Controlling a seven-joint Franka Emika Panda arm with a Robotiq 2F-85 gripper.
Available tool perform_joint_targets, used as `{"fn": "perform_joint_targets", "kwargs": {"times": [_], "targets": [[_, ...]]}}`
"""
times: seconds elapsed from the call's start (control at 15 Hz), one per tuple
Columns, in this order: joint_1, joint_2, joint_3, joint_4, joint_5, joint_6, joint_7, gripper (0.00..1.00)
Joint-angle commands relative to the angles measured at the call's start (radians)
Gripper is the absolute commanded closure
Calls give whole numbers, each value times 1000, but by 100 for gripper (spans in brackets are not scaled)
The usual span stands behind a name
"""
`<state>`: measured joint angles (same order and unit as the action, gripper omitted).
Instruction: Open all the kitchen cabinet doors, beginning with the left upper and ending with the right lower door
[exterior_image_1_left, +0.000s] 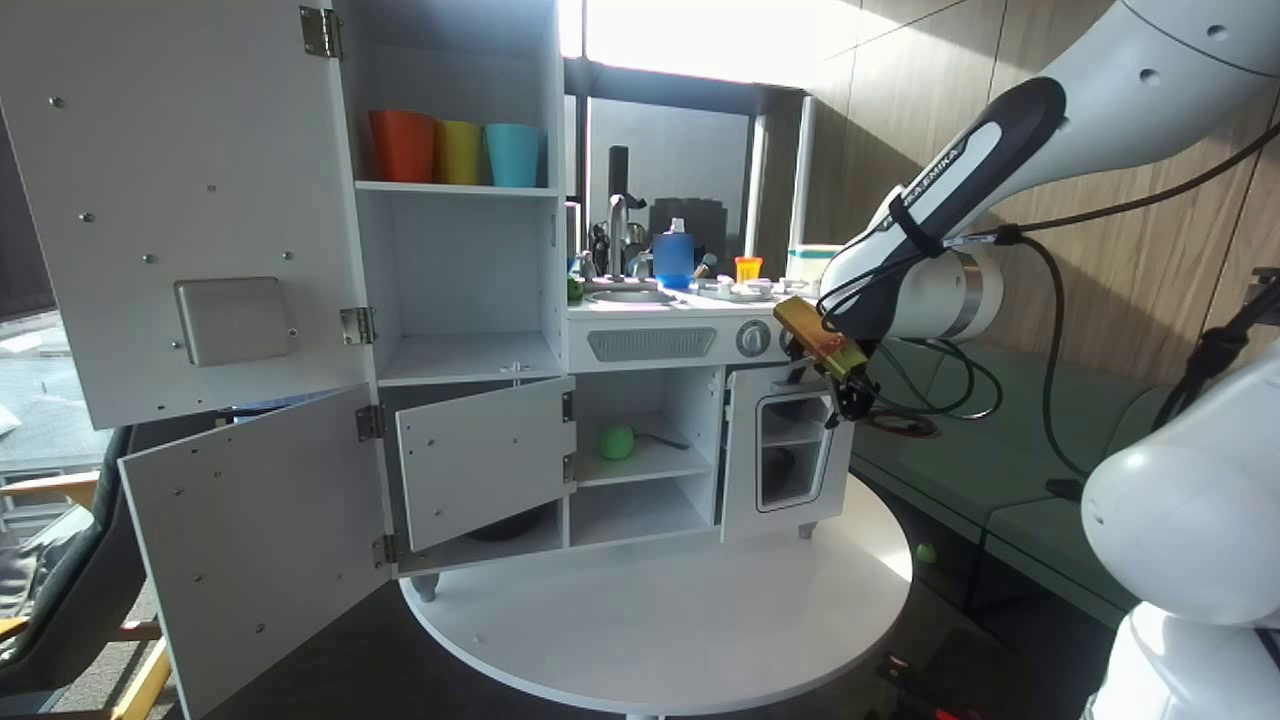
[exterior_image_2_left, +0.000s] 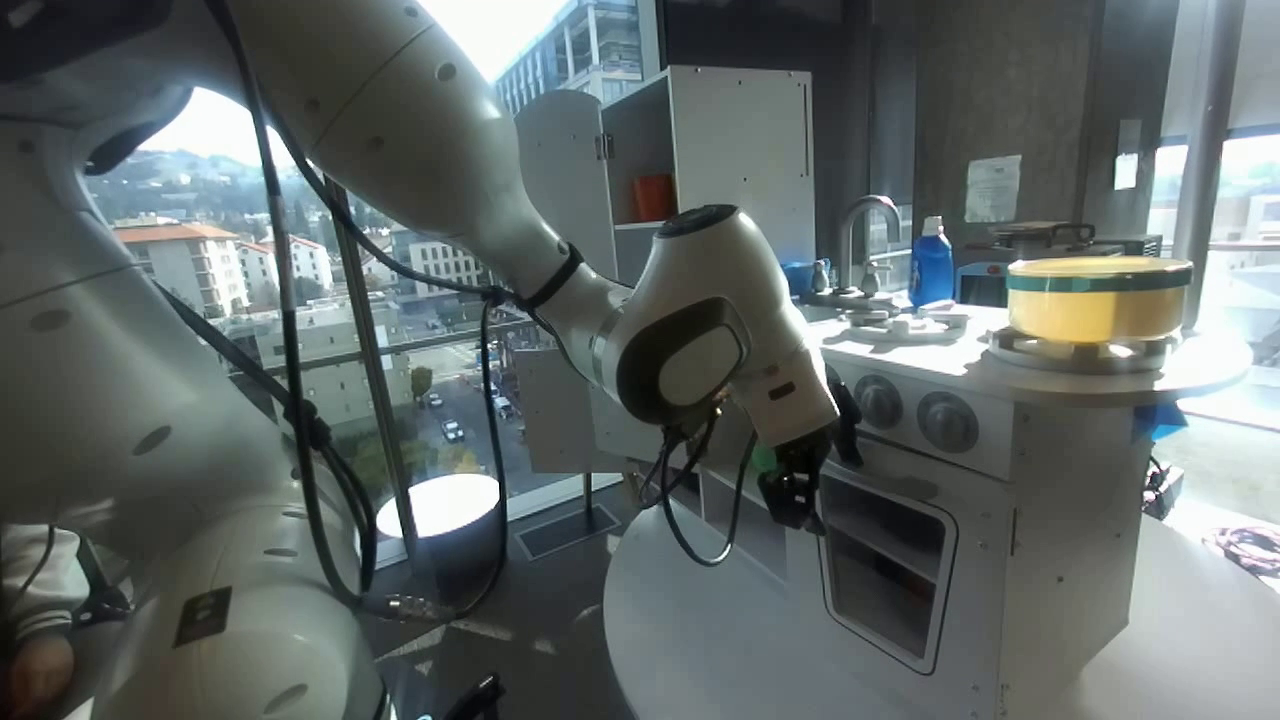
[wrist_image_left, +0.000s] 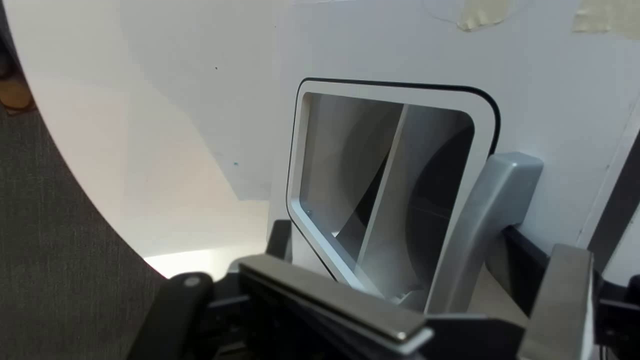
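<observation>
White paint covers every panel: in an exterior view the tall fridge door, the plain lower-left door and the small middle door all stand swung out, so the oven door at lower right looks like the last to open. It seems shut or barely ajar; which is hard to tell. The arm reaches in from the oven's side, likely to stay clear of those panels. In the wrist view the pincer is spread, its fingers well apart with the grey handle between them, probably so they can close and pull. Whether either touches it is unclear; nothing appears pinched.
</observation>
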<state>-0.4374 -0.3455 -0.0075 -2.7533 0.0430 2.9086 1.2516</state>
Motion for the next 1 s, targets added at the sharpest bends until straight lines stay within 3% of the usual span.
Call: {"fn": "perform_joint_targets", "kwargs": {"times": [0.0, 0.27, 0.6, 0.93], "targets": [[-70, -93, 57, 1, -94, -153, 37, 0], [-112, -188, 81, 4, -200, -321, 99, 0], [-105, -295, 25, 7, -198, -455, 107, 0], [-46, -453, 64, -4, -224, -454, 48, 0]]}}
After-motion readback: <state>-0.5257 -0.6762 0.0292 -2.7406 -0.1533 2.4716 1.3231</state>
